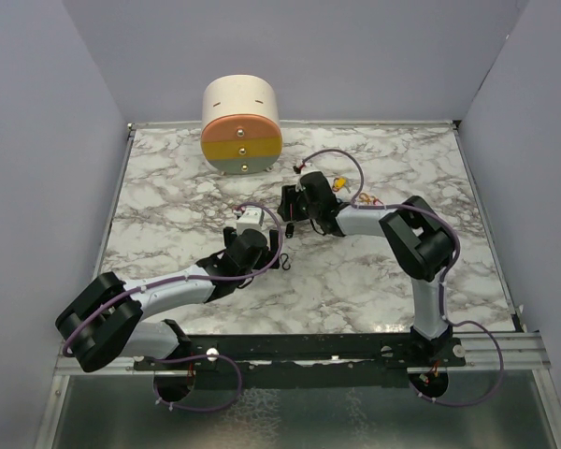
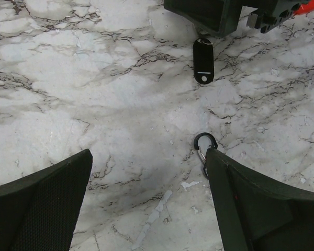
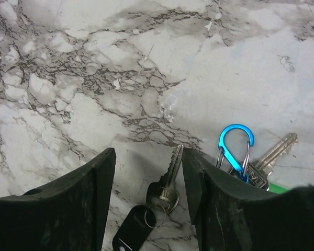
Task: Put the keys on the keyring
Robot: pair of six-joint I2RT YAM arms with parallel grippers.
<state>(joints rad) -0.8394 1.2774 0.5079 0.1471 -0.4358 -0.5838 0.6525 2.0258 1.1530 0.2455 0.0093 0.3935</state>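
Marble-patterned worktop [image 1: 168, 187] offered open room toward its left and near edges; a round cream drawer box [image 1: 240, 126] stood at the far edge. The right fingers [image 3: 68, 204] stood half parted, released, with a silver metal key [image 3: 171, 175] lying between them near mid-worktop and a blue metal carabiner [image 3: 235, 144] just outside. The left fingers [image 2: 42, 204] were spread wide, grasping nothing, a small black carabiner [image 2: 204, 144] beside one.

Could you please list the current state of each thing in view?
left tool, open, empty
right tool, open, straddling the tagged key
tagged key, lying flat, ungripped
blue carabiner, gate closed, lying flat
black carabiner, lying flat
drawer unit, drawers shut
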